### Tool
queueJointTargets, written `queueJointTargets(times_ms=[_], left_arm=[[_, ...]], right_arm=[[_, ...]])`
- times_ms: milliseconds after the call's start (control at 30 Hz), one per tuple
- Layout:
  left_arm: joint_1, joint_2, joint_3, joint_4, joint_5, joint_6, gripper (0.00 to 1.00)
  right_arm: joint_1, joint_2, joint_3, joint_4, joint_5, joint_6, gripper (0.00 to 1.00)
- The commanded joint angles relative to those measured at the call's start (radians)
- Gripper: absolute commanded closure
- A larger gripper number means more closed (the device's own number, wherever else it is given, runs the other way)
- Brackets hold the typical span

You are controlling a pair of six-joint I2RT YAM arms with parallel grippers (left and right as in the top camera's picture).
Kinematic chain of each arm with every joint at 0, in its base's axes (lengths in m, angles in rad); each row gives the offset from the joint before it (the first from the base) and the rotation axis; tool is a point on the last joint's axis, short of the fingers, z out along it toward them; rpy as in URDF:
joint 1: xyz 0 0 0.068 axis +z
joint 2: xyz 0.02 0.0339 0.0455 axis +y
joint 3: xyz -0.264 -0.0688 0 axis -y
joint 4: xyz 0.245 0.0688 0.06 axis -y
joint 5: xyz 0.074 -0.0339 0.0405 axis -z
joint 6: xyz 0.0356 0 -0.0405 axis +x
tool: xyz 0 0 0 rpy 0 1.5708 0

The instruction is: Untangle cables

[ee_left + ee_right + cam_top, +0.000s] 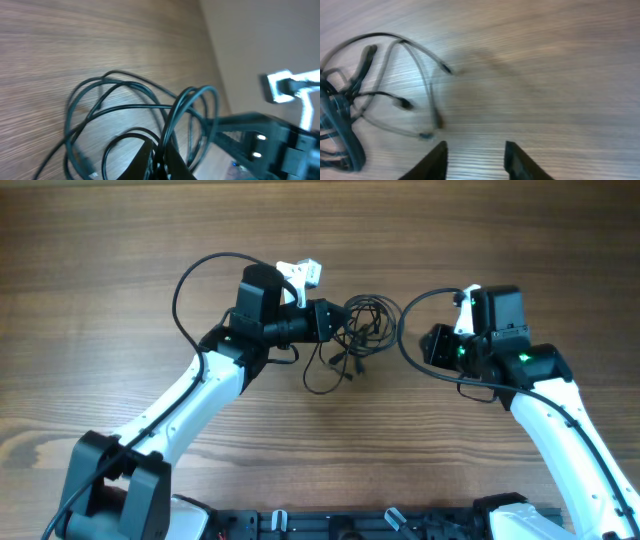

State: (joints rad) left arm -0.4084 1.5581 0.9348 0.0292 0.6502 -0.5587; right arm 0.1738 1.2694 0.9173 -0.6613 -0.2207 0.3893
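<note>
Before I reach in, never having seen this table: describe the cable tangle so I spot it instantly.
On the wooden table, look between the two arms. The cables form a loose knot of black loops, pinched by the left claw. They are far thinner than the black wires arching off each arm.

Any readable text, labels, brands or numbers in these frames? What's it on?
None: no view shows readable text.
The cables and the table show no print.
The green lights on the right arm are plain lights, not characters.
The right wrist view is blurred, so small print there would be unreadable.
</note>
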Motion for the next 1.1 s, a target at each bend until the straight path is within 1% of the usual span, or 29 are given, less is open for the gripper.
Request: queueJointTargets(times_ms=[0, 33, 67, 233, 300, 367, 467, 567, 600, 667, 700, 767, 800, 833, 867, 933, 1033, 1067], left_arm=[[-0.002, -0.045, 0.008, 0.061, 0.201, 0.001, 0.92], [-0.001, -0.045, 0.008, 0.079, 0.241, -0.007, 0.92], [-0.001, -0.045, 0.008, 0.08, 0.248, -0.025, 0.92], [-0.002, -0.045, 0.008, 0.08, 0.289, -0.025, 0.91], [-0.002, -0.045, 0.008, 0.088, 0.293, -0.025, 0.9], [-0.002, -0.045, 0.008, 0.127, 0.309, -0.033, 0.9], [-0.016, -0.045, 0.008, 0.217, 0.325, -0.082, 0.89], [-0.056, -0.045, 0.008, 0.268, 0.326, -0.082, 0.9], [-0.063, -0.045, 0.008, 0.272, 0.326, -0.082, 0.9], [-0.072, -0.045, 0.008, 0.275, 0.327, -0.082, 0.9], [-0.072, -0.045, 0.008, 0.274, 0.327, -0.082, 0.9], [-0.058, -0.045, 0.008, 0.274, 0.327, -0.081, 0.91], [-0.039, -0.045, 0.008, 0.259, 0.327, -0.077, 0.91], [-0.021, -0.045, 0.008, 0.237, 0.327, -0.074, 0.91], [0.026, -0.045, 0.008, 0.143, 0.325, -0.009, 0.93], [0.09, -0.045, 0.008, -0.019, 0.288, 0.075, 0.95], [0.184, -0.045, 0.008, -0.214, 0.195, 0.172, 0.96], [0.217, -0.045, 0.008, -0.243, 0.187, 0.189, 0.96]], right_arm=[[0.0, -0.017, -0.001, 0.049, -0.233, -0.089, 0.57], [0.0, -0.017, -0.002, 0.065, -0.234, -0.056, 0.56], [0.0, -0.016, -0.002, 0.087, -0.254, -0.022, 0.55], [0.0, -0.016, -0.002, 0.215, -0.483, -0.022, 0.55], [0.0, -0.016, -0.003, 0.239, -0.564, -0.023, 0.55], [0.0, -0.016, -0.003, 0.239, -0.594, -0.023, 0.56], [0.0, -0.016, -0.003, 0.243, -0.621, -0.021, 0.56], [0.004, -0.016, -0.003, 0.243, -0.62, -0.014, 0.57], [0.009, -0.016, -0.003, 0.247, -0.62, 0.008, 0.57], [0.01, -0.016, -0.003, 0.26, -0.615, 0.044, 0.63], [0.01, -0.016, -0.003, 0.26, -0.587, 0.074, 0.77], [0.01, -0.016, -0.003, 0.244, -0.542, 0.084, 0.93], [0.01, -0.016, -0.003, 0.208, -0.477, 0.084, 0.96], [0.01, -0.016, -0.003, 0.16, -0.38, 0.085, 0.96], [0.01, -0.016, -0.003, 0.084, -0.211, 0.085, 0.96], [0.01, -0.016, -0.003, 0.008, -0.018, 0.085, 0.96], [0.01, -0.017, -0.003, -0.029, 0.154, 0.083, 0.96], [0.01, -0.017, -0.003, -0.028, 0.191, 0.082, 0.96]])
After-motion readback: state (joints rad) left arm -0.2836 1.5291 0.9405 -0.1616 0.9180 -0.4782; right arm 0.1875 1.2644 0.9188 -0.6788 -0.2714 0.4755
